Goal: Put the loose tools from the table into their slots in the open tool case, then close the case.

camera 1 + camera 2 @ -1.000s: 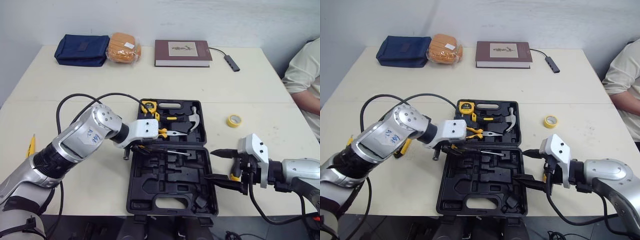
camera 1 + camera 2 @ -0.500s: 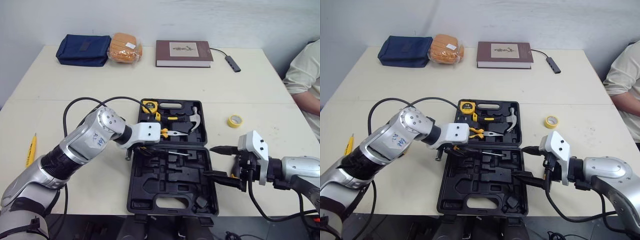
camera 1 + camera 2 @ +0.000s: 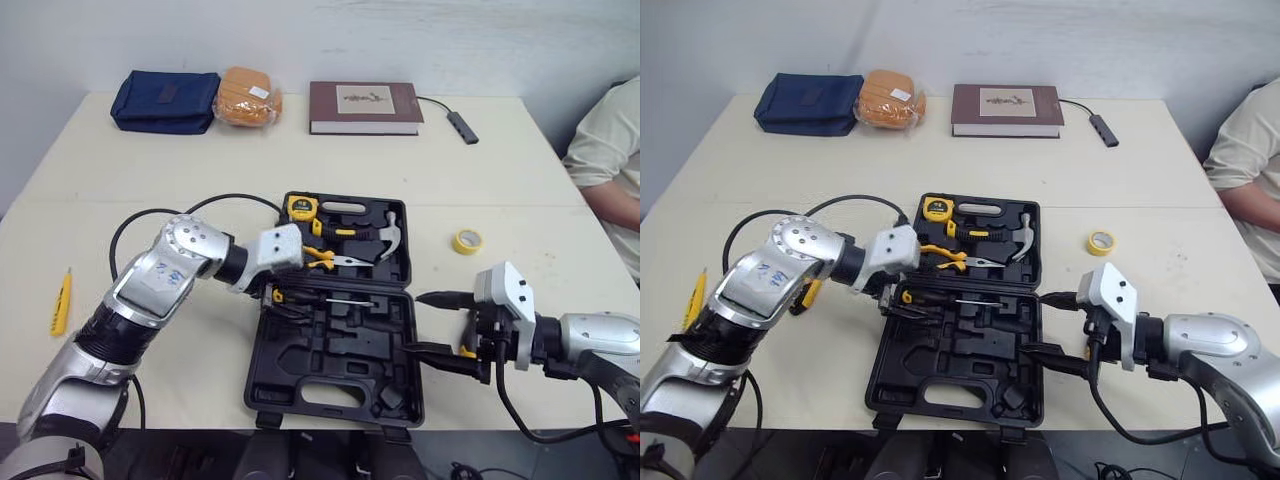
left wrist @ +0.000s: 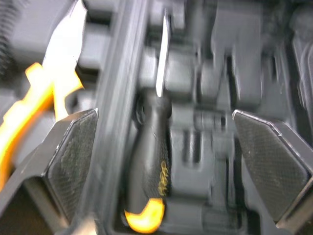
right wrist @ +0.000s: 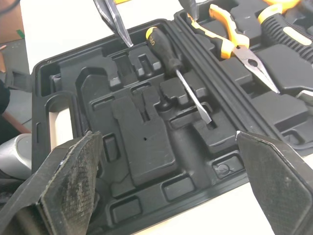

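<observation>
in the tool case (image 3: 300, 345) a screwdriver (image 3: 310, 297) lies in the near half, pliers (image 3: 325, 258) and hammer (image 3: 390, 235) in the far; a tape roll (image 3: 466, 241) lies right of it.

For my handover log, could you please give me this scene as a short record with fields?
Case: black plastic tool case, open
In case: black-handled screwdriver with yellow end, yellow-handled pliers, steel hammer, yellow tape measure
Loose on table: yellow tape roll, thin yellow pen-shaped tool
Left gripper: open, over the screwdriver
Right gripper: open, at the case's right edge
</observation>
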